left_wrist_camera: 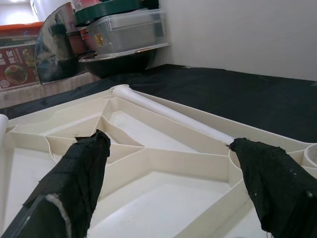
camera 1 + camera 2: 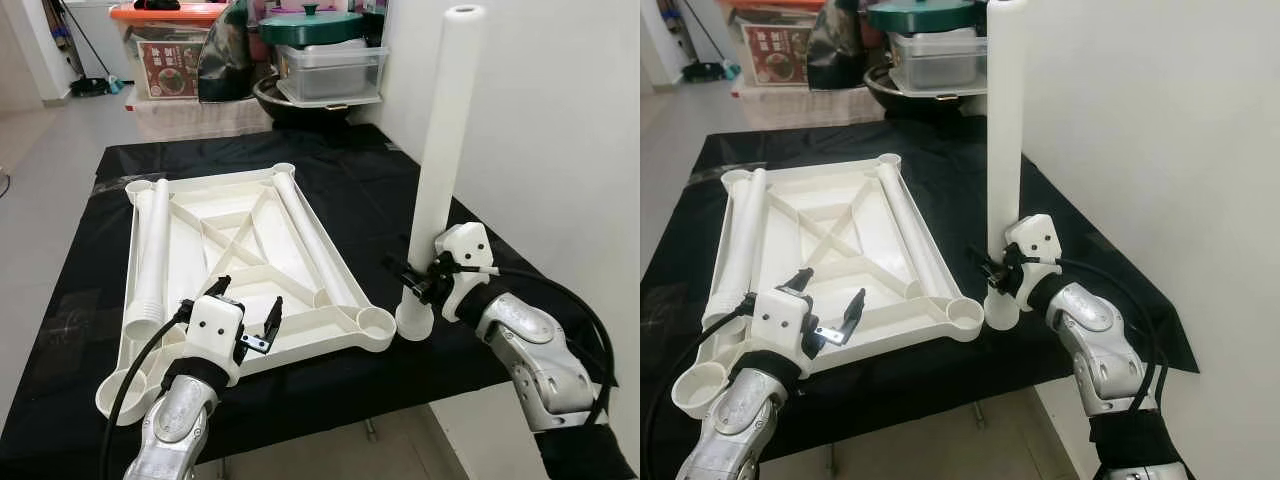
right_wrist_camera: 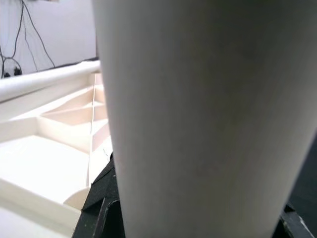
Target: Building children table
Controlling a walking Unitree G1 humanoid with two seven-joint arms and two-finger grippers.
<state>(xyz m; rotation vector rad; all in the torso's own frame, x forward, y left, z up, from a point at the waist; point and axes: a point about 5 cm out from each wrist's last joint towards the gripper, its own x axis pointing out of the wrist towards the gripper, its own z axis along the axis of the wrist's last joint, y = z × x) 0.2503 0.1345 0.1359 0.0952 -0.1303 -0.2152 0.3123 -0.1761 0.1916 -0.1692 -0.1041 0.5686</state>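
Observation:
A white plastic table top [image 2: 215,182] lies upside down on the black-covered table, ribs facing up. Two white legs lie inside it, one along its left side [image 2: 152,260] and one along its right side [image 2: 312,240]. My right gripper [image 2: 418,280] is shut on a third white leg [image 2: 440,150] and holds it upright; the leg's wide foot hangs over the cloth just right of the near right corner socket [image 2: 376,322]. My left gripper [image 2: 247,300] hovers open over the top's near edge, holding nothing. Its black fingers [image 1: 74,178] frame the ribs and the right-hand leg [image 1: 173,116].
A white wall [image 2: 560,120] runs close along the table's right side. Beyond the far end stand storage boxes [image 2: 170,60], a clear bin with a green lid [image 2: 325,45] and a dark wok [image 2: 300,105]. The near left corner socket [image 2: 120,392] sits by the table's front edge.

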